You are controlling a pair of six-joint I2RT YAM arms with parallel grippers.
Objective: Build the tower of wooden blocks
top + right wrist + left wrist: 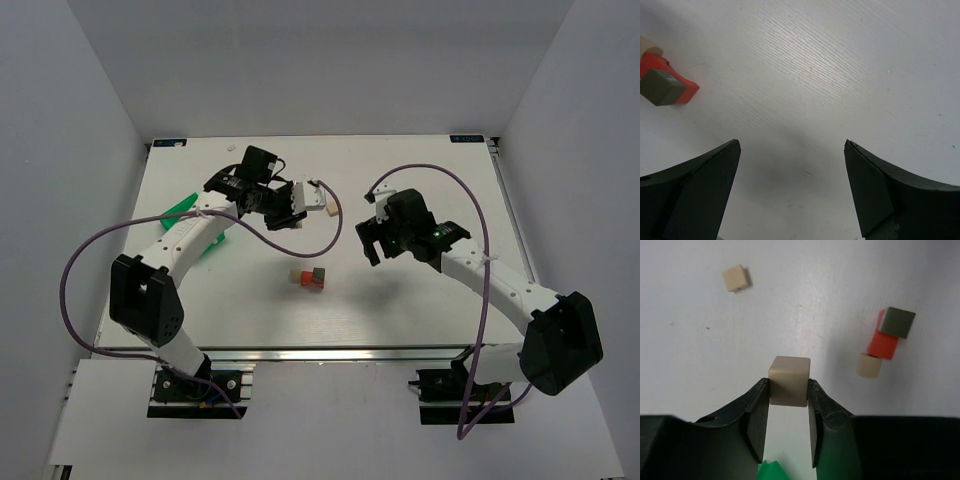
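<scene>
Bright, even light from above.
The white table [840, 75] showed a pale glare streak in the right wrist view; a soft grey shadow lay between the dark, blurred fingers [695, 200] of the right gripper [792, 145], while the pale beige wooden cube [789, 380] looked sharp.

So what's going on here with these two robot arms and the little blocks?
The left gripper is shut on a pale beige wooden cube, held over the white table. The tower is barely started: a grey-brown cube sits on a red-orange block mid-table, with a beige cylinder right beside them. Another beige cube lies loose farther off. The right gripper hangs open and empty nearby.
</scene>
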